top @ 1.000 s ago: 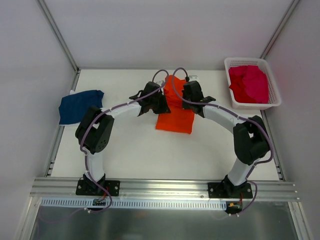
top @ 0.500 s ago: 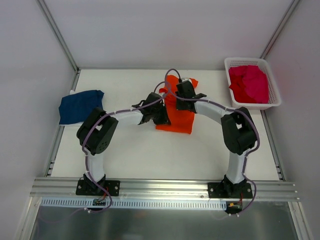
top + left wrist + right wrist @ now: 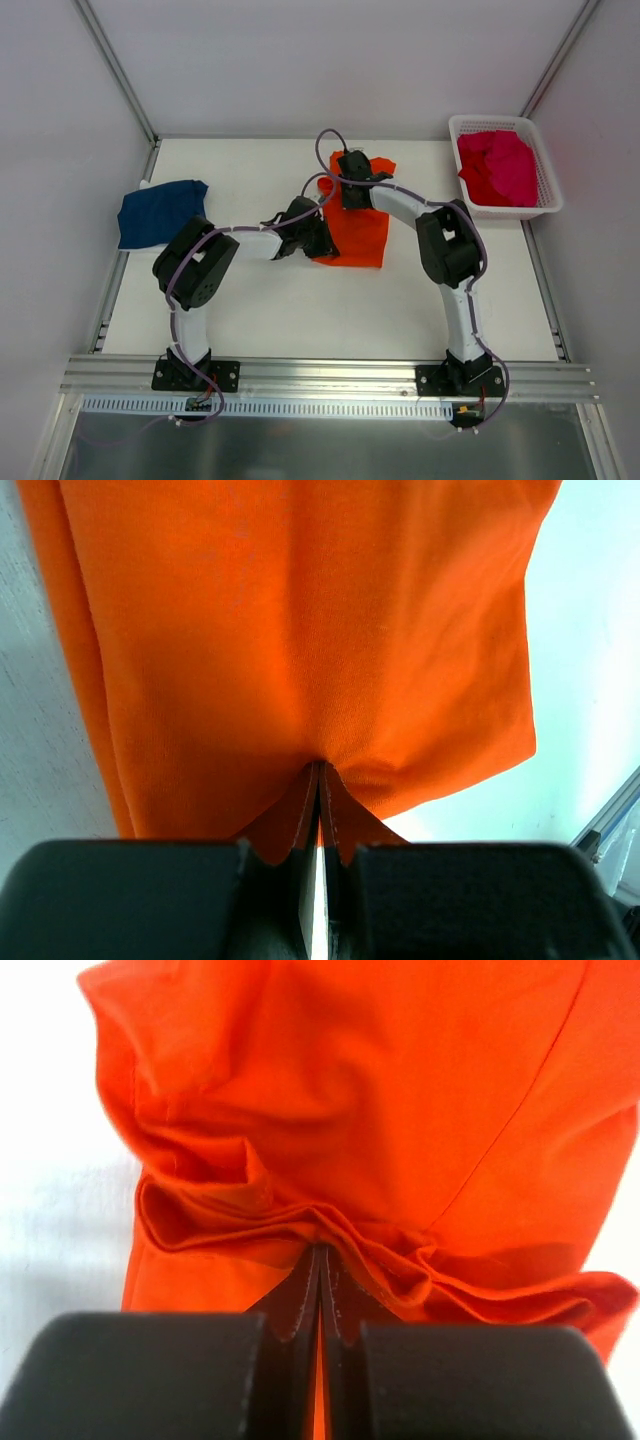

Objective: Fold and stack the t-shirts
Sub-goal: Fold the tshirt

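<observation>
Item: orange shirt (image 3: 362, 235), 1 fold in hand. My left gripper (image 3: 318, 780) and right gripper (image 3: 320, 1260) each clamped tight on its cloth; both were best carried level, together.

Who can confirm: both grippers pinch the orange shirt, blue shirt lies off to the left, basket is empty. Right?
Not quite: the basket holds pink shirts, as the top view shows. The rest stands: the left gripper and right gripper pinch the orange shirt, and the blue shirt lies off to the left.
</observation>
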Controlling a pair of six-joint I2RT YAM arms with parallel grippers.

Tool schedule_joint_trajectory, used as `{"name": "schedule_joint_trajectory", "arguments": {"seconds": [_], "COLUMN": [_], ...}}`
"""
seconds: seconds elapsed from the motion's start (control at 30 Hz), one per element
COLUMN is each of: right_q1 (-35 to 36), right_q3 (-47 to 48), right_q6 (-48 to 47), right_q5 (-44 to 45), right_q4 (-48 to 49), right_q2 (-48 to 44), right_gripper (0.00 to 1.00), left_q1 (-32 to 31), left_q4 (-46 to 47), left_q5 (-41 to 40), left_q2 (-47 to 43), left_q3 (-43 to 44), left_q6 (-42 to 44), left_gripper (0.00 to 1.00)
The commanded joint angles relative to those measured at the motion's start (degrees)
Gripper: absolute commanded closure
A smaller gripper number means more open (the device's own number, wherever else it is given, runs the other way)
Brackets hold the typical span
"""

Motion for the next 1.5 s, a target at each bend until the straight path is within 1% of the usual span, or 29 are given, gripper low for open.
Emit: {"name": "schedule_joint_trajectory", "arguments": {"seconds": [0.0,0.03,0.07,0.2,0.3,0.4,0.47,0.53,0.57,0.6,0.7,0.77,0.93,1.07,1.17,1.2,1.27,1.3,1.33,1.37,1.4,1.43,1.47], "right_q1": [-0.57,-0.66,-1.27,-2.50,-4.08,-4.87,-4.70,-4.09,-3.82,-3.30,-2.24,-1.37,0.48,1.89,3.03,3.38,4.00,4.26,4.79,5.05,5.40,6.36,6.81], "right_q3": [7.55,9.31,13.50,21.25,23.29,22.08,17.79,13.30,8.06,5.40,-2.68,-5.95,-10.44,-15.36,-21.95,-25.79,-29.77,-31.79,-35.55,-37.41,-39.00,-41.80,-43.13], "right_q6": [-2.70,-3.93,-4.37,-8.41,-10.97,-11.23,-11.06,-10.01,-9.57,-9.04,-7.02,-6.67,-5.35,-1.83,0.27,0.89,2.29,3.61,4.40,5.11,6.07,6.69,7.30], "right_q5": [6.40,7.36,8.85,13.17,15.02,14.41,12.92,10.28,9.23,7.22,2.03,0.09,-0.80,0.69,2.10,2.27,2.01,2.10,2.10,2.45,2.71,2.98,3.85], "right_q4": [-3.86,-4.83,-7.10,-10.98,-11.78,-12.31,-12.22,-11.08,-9.60,-9.06,-7.04,-7.21,-7.65,-8.62,-7.48,-6.87,-5.19,-4.67,-3.79,-3.52,-3.43,-3.52,-3.78], "right_q2": [2.33,3.12,4.09,7.00,6.04,3.33,0.86,-4.41,-6.43,-10.45,-16.70,-18.48,-21.82,-24.81,-29.37,-30.78,-35.61,-37.45,-39.39,-43.32,-45.54,-47.56,-51.67], "right_gripper": [1.00,1.00,1.00,1.00,1.00,1.00,1.00,1.00,1.00,1.00,1.00,1.00,1.00,1.00,1.00,1.00,0.97,0.90,0.88,0.86,0.82,0.81,0.78], "left_q1": [-0.75,-0.75,-0.75,-0.93,-1.11,-1.28,-1.63,-1.90,-1.98,-2.07,-2.16,-2.25,-2.95,-4.18,-6.11,-6.90,-7.52,-8.22,-8.57,-9.01,-9.63,-10.76,-11.38], "left_q4": [0.87,1.39,1.66,2.62,2.71,2.89,2.80,2.71,2.19,1.84,1.22,1.22,1.13,-0.45,-0.98,-1.33,-1.42,-1.42,-1.59,-1.77,-2.03,-2.73,-3.17], "left_q5": [1.54,1.63,1.72,1.81,1.54,1.54,1.19,0.58,0.57,0.49,0.49,0.14,-1.44,-4.86,-9.25,-10.05,-11.20,-12.86,-14.09,-14.89,-18.55,-19.89,-21.47], "left_q2": [-1.58,-1.67,-1.85,-2.29,-2.73,-2.73,-2.90,-3.16,-3.17,-3.25,-3.51,-4.21,-6.50,-8.96,-11.42,-12.04,-14.06,-14.93,-16.77,-17.75,-18.89,-20.03,-22.30], "left_q3": [-2.75,-3.19,-4.06,-5.74,-6.88,-6.97,-6.79,-6.27,-5.57,-5.30,-4.95,-5.47,-7.67,-8.46,-9.08,-9.08,-9.17,-9.17,-9.17,-9.17,-9.08,-8.82,-8.81], "left_q6": [-0.91,-1.08,-1.43,-1.88,-1.96,-2.14,-1.88,-1.18,-0.74,-0.65,-0.56,-0.56,-0.65,0.76,2.69,3.13,4.18,4.54,5.50,5.94,6.47,7.69,8.14], "left_gripper": [1.00,1.00,1.00,1.00,1.00,1.00,1.00,1.00,1.00,1.00,1.00,1.00,1.00,1.00,1.00,1.00,1.00,1.00,1.00,1.00,1.00,1.00,1.00]}}
